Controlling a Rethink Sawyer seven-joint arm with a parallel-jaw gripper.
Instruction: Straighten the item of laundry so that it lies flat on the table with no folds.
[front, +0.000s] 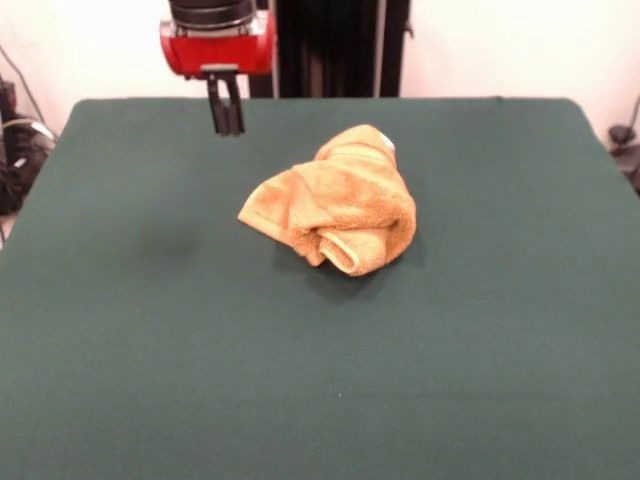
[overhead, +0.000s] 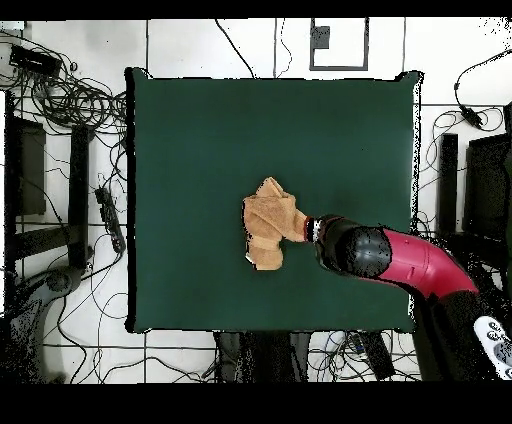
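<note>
orange towel (front: 335, 203) sits bunched and rolled near the centre of the green desk (front: 150, 350), w/ folds tucked under at its front. gripper (front: 227, 118) hangs above the desk, apart from the towel, fingers narrow and empty. best bet: pinch an outer corner, not the rolled lump, and drag outward.

A golden-orange terry towel (front: 335, 203) lies crumpled in a rumpled heap near the middle of the dark green desk (front: 150, 350), well clear of every edge, folded over itself with a rolled end.
</note>
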